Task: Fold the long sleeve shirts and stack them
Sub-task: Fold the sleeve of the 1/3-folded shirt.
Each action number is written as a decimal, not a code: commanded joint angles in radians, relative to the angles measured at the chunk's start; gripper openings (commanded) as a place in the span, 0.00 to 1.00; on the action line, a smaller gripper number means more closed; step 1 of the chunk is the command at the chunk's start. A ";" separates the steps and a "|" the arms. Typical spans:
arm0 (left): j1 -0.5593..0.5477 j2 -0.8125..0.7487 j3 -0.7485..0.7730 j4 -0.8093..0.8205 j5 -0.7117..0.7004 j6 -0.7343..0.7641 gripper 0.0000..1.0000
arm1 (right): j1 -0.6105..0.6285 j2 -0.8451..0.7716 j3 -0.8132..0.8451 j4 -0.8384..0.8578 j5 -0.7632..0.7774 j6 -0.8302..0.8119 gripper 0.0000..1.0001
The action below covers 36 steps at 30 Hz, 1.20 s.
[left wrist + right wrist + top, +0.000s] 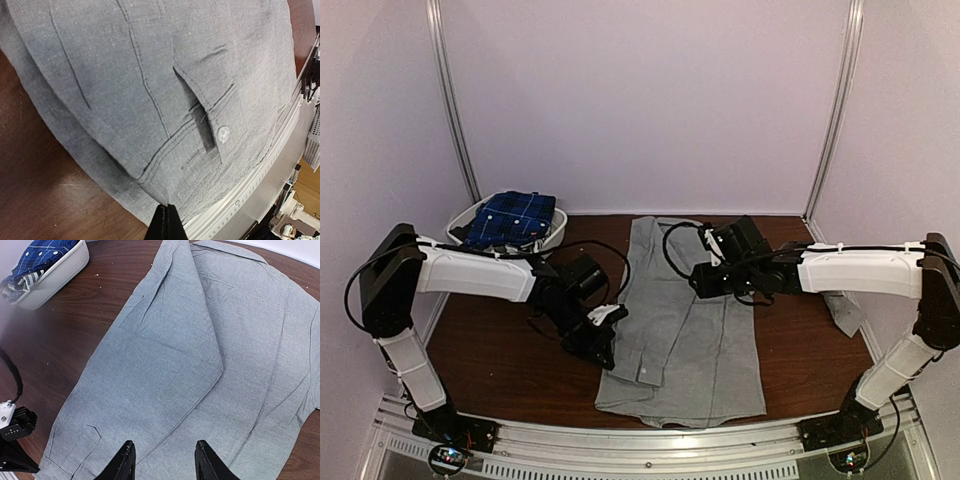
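Note:
A plain grey long sleeve shirt [685,330] lies flat in the middle of the table, its left side folded over onto the body. My left gripper [606,352] is at the shirt's near left edge. In the left wrist view the gripper [167,209] is shut on a pinch of grey cloth just below the cuff with a white button [223,133]. My right gripper [700,279] hovers over the shirt's upper middle. The right wrist view shows it [165,452] open above the folded edge of the grey shirt [200,365], holding nothing. Dark blue plaid shirts [512,217] lie in the basket.
A white oval basket [460,222] stands at the back left corner, also seen in the right wrist view as the basket [60,272]. A bit of grey cloth [846,316] lies under my right arm near the table's right edge. A metal rail [650,440] runs along the near edge.

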 commanded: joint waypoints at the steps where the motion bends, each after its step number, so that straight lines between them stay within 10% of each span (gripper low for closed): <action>1: -0.011 -0.036 -0.017 -0.021 -0.006 0.003 0.00 | -0.008 0.000 -0.015 0.002 0.010 -0.004 0.42; 36: -0.037 -0.053 -0.102 0.108 0.004 -0.066 0.00 | -0.084 0.452 0.412 0.135 -0.159 -0.016 0.42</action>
